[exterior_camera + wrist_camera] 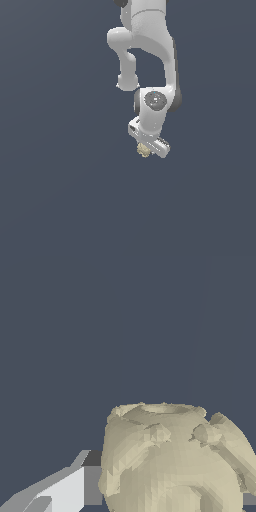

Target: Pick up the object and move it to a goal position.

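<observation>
Object, pale beige and lumpy, is sitting right at the tip of the white gripper, peeking out on the exterior view's left of it; in the wrist view the object is filling the lower frame with one grey-white finger beside it; whether the fingers are pinching it I cannot tell; the white arm is reaching down over a plain dark grey ground.
</observation>
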You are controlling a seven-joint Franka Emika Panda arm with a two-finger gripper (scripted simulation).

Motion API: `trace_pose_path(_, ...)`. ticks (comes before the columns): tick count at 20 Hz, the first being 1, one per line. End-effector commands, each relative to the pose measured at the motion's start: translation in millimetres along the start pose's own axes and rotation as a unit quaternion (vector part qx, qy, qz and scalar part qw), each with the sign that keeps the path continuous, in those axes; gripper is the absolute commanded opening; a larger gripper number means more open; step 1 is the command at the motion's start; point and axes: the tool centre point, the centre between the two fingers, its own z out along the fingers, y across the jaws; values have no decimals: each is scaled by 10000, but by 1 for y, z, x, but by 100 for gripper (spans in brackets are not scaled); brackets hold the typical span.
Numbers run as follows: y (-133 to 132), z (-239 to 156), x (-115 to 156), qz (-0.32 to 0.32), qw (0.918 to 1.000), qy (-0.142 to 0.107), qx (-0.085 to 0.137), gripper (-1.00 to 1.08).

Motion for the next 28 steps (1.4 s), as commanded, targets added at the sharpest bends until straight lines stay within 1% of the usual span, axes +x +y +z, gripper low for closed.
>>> trace_pose_path(1, 7, -16, 8, 5, 10000, 4, 5, -100)
trace_pose_path(6, 24, -59, 29, 7, 10000, 2, 6, -100)
trace_pose_path(23, 95, -238, 118, 11, 10000, 2, 2, -100)
trace_pose_path(28, 110, -280, 140, 11, 10000, 2, 2, -100)
